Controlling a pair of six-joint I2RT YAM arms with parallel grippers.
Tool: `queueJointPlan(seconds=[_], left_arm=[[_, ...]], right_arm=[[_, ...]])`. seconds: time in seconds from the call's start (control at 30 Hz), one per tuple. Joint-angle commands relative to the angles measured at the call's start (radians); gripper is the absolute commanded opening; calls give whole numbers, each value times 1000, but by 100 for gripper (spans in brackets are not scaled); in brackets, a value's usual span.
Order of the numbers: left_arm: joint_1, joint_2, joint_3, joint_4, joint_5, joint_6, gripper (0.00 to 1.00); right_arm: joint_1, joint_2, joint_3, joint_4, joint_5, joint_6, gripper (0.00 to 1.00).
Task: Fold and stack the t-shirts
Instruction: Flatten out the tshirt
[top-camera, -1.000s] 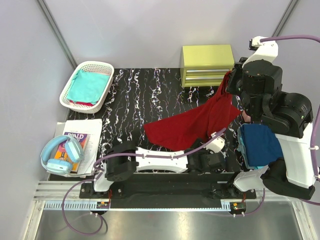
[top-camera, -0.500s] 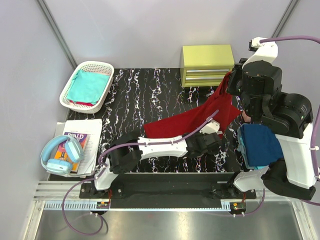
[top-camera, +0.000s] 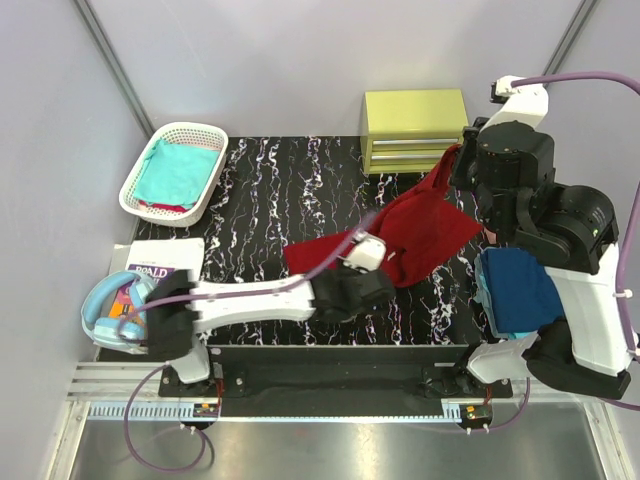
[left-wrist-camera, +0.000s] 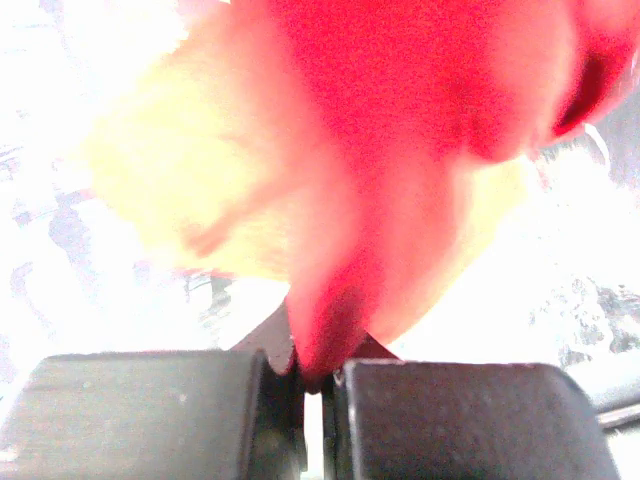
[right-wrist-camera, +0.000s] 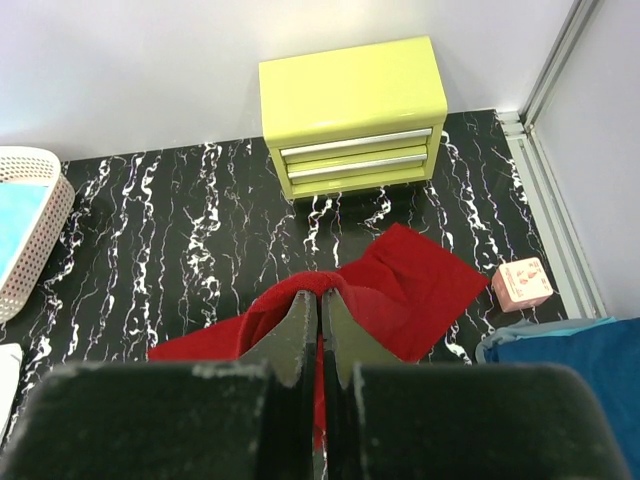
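The dark red t-shirt (top-camera: 425, 228) hangs stretched between both grippers over the black marbled table (top-camera: 270, 190). My right gripper (top-camera: 461, 166) is raised at the back right, shut on the shirt's upper edge; the right wrist view shows cloth draped over its closed fingers (right-wrist-camera: 320, 300). My left gripper (top-camera: 358, 268) is shut on the lower part of the shirt, and red cloth (left-wrist-camera: 400, 150) is pinched between its jaws (left-wrist-camera: 315, 378). A folded navy t-shirt (top-camera: 522, 290) lies at the right on a light blue one (top-camera: 484, 292). A teal t-shirt (top-camera: 178, 170) sits in the basket.
A white lattice basket (top-camera: 133, 192) stands at the back left. A yellow-green drawer chest (top-camera: 415, 128) is at the back, just left of the right arm. A small pink block (right-wrist-camera: 523, 283) lies beside the navy shirt. Blue headphones (top-camera: 112, 312) rest on a book (top-camera: 160, 272) at the near left.
My left gripper has shut on the red shirt's lower part, then lifted and swung left with it, bunching the cloth. The right gripper has kept its hold up high.
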Motion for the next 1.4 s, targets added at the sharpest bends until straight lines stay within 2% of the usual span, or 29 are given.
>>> queueJointPlan(seconds=[0.0,0.07,0.2,0.27,0.53,0.67,0.77,0.83,1.0,1.17,1.37], left_arm=[[12,-320,-8,-251,-217,-189,0],[31,-386,32,-327,-271,-220,0],[124,-503,142,-446,-337,-179,0],[157,-524,202,-459,-390,-124,0],[414,-561,340,-413,-432,85,0],[587,-577,346,-283,-334,191,1],[718,-523,401,-273,-207,228,3],[765,-486,455,-273,-129,249,3],[810,-365,541,-256,-76,266,4],[882,-221,590,-249,45,283,4],[934,-74,674,-240,122,347,3]], right_arm=[[3,2,-39,76,40,-9,0],[2,5,-70,111,39,-5,0],[-3,14,-130,159,23,10,0],[-6,26,-128,177,23,16,0],[-12,48,-89,205,14,1,0],[-12,58,-53,225,52,-47,0],[-12,48,-39,281,105,-111,0],[-12,40,-30,308,140,-159,0],[-12,41,-23,351,169,-194,0],[-26,69,-49,383,189,-219,0],[-118,104,-70,450,181,-260,0]])
